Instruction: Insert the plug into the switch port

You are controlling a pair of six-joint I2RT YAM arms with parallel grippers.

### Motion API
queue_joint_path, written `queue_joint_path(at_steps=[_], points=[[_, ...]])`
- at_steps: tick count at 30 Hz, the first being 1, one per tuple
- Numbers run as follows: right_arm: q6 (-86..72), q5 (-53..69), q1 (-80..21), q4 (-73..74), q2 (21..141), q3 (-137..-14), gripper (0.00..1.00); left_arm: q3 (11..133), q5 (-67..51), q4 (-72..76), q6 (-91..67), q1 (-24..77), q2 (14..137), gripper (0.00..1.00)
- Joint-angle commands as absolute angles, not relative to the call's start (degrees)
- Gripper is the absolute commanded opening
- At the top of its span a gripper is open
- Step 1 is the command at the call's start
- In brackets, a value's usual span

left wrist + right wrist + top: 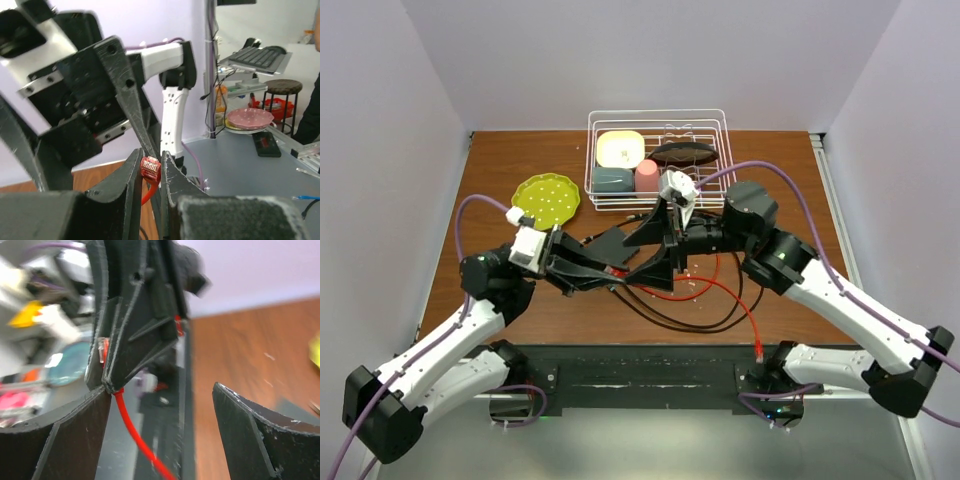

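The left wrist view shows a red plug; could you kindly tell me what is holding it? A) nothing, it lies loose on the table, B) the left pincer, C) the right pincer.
B: the red plug sits pinched between the fingers of the left pincer, while the right pincer stands wide open.

White wire dish rack (655,125) blocking back centre, lime-green polka-dot plate (546,200) back left, red and black cable loops (680,296) mid-table, bare wooden tabletop (495,165) at back corners.
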State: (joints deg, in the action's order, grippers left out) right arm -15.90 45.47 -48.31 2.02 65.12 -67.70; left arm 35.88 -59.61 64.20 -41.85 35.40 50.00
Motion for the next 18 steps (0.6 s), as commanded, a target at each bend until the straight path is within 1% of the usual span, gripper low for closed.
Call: queue_joint_path(at_steps=[1, 3, 4, 8, 9, 10, 11, 13, 15, 17, 18], points=[[-4.74, 15.18, -47.81, 24.17, 63.29, -70.66, 0.84, 39.63, -55.83, 50.38, -34.2, 35.86, 48.96, 0.0], [-6.58, 6.63, -47.81, 25.22, 60.4, -70.84, 0.85, 40.86, -53.45, 43.81, -30.79, 35.95, 48.26, 0.0], [-7.2, -1.33, -47.81, 25.66, 59.42, -71.01, 0.85, 41.22, -50.91, 42.12, -29.98, 35.86, 47.73, 0.0], [-11.07, -14.82, -47.81, 22.79, 51.79, -68.48, 0.86, 41.92, -42.99, 36.04, -27.86, 35.86, 46.23, 0.0], [-11.86, -15.81, -47.81, 21.37, 50.03, -67.42, 0.86, 41.84, -41.67, 35.77, -28.04, 35.95, 45.88, 0.0], [-12.3, -15.99, -47.81, 19.7, 45.83, -64.8, 0.86, 41.84, -39.31, 35.25, -28.12, 35.95, 45.62, 0.0], [-12.48, -15.21, -47.81, 15.77, 43.96, -63.3, 0.86, 42.01, -38.5, 34.55, -28.3, 35.95, 45.7, 0.0], [-12.66, -14.07, -47.81, 12.49, 39.84, -59.79, 0.86, 42.54, -36.31, 33.14, -28.65, 35.86, 46.4, 0.0], [-13.09, -12.05, -47.81, 10.29, 39.11, -58.71, 0.86, 43.77, -34.38, 30.68, -29.44, 35.86, 47.19, 0.0], [-13.18, -9.33, -47.81, 9.41, 41.04, -58.45, 0.84, 44.73, -32.88, 28.93, -30.14, 35.86, 48.07, 0.0], [-13.36, -6.18, -47.73, 8.88, 41.83, -58.45, 0.83, 45.0, -31.65, 28.48, -30.93, 35.95, 48.51, 0.0]])
